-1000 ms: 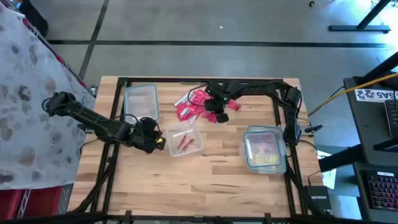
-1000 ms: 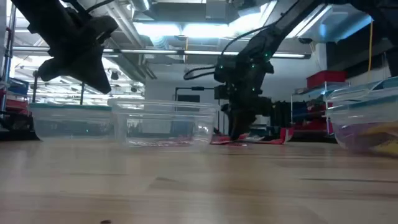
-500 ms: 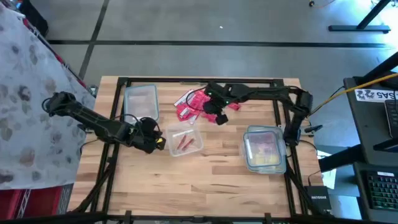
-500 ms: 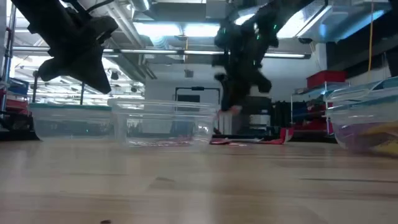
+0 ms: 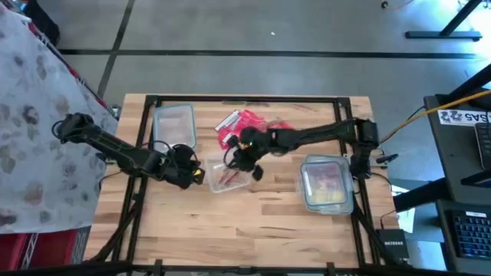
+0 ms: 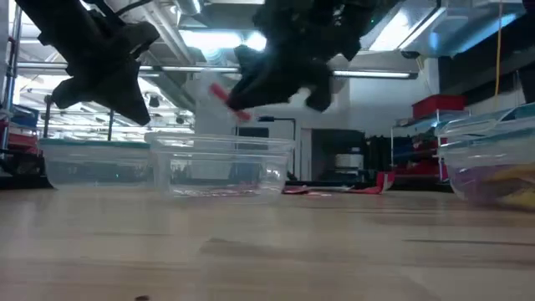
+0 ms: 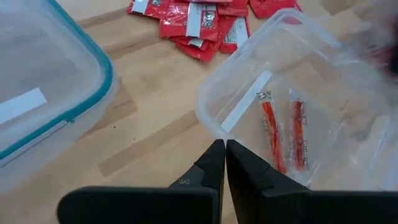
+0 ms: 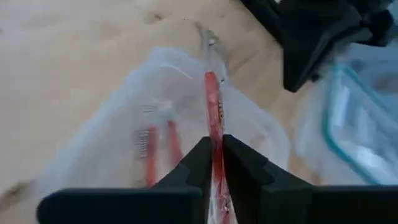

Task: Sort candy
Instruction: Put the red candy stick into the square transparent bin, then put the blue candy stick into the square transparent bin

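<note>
On a wooden table (image 5: 261, 222), the right gripper (image 5: 237, 157) has swung away from the pile of red candy (image 5: 244, 123) at the far side and now hangs over the small open tub (image 5: 227, 173), so a drop into it looks close. Its jaws are nearly closed, pinching one long red candy stick (image 8: 213, 118) above two more already in the tub. The left gripper (image 7: 225, 163) waits just beside the tub's rim, fingers pressed together, holding nothing.

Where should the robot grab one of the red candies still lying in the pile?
Take a red candy at the pile's loose outer edge, by its short end, coming straight down. The packets lie flat and overlapping on the table, so an edge piece lifts alone.
</note>
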`<action>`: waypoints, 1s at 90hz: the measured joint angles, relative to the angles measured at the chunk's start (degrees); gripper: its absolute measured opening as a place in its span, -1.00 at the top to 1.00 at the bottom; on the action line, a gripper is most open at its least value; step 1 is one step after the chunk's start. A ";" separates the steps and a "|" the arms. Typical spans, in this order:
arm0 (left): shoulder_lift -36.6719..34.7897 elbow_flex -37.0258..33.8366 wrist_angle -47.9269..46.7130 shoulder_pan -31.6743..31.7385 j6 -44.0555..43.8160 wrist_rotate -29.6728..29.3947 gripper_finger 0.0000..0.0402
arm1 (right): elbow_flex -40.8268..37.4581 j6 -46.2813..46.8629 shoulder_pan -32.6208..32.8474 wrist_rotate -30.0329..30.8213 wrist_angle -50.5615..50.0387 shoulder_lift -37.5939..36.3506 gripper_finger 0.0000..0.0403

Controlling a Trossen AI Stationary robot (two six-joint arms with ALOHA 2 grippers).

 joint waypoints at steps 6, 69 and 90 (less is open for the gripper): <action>0.00 0.00 -0.15 -0.02 -0.01 0.02 1.00 | 0.00 -0.51 0.37 3.04 0.35 0.86 0.72; 0.00 0.00 -0.46 -0.02 0.21 -0.36 1.00 | -0.72 1.16 -23.38 2.48 -31.28 -6.96 0.09; 0.00 0.00 -0.29 0.04 0.61 -1.41 1.00 | -6.07 3.48 -26.49 2.04 -30.68 -3.87 0.09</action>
